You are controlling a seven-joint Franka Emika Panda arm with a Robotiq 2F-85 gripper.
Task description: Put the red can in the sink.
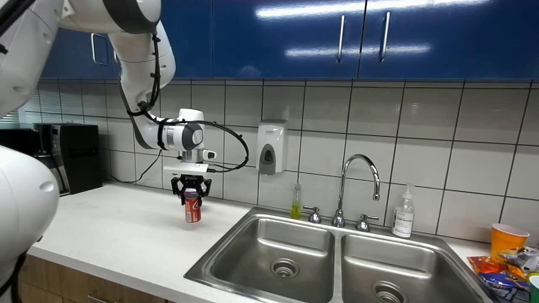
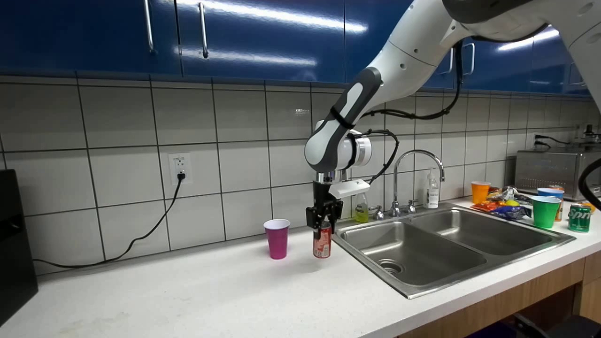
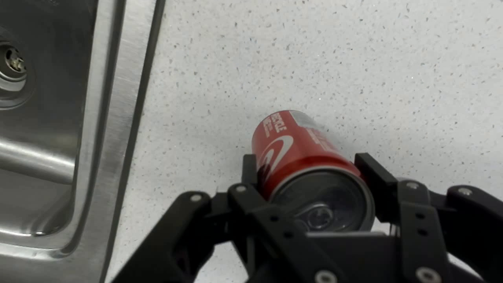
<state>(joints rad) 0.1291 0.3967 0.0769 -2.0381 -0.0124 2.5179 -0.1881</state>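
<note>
The red can (image 1: 193, 213) is upright on the left of the sink, and it also shows in an exterior view (image 2: 322, 247). My gripper (image 1: 192, 203) points down over it, with a finger on each side of its upper part. In the wrist view both fingers (image 3: 305, 159) touch the sides of the can (image 3: 302, 147), below its silvery top. A faint shadow under the can suggests it is slightly above the counter. The steel sink (image 1: 236, 223) has two bare basins. Its left basin (image 1: 248, 269) is nearest the can, and its rim (image 3: 122, 78) shows in the wrist view.
A pink cup (image 2: 277, 239) stands behind the can near the wall. The chrome faucet (image 1: 343, 185), a yellow soap bottle (image 1: 296, 204) and a white pump bottle (image 1: 403, 216) stand along the sink's back. Snack bags (image 2: 512, 211) and a green cup (image 2: 544, 213) are beyond the sink.
</note>
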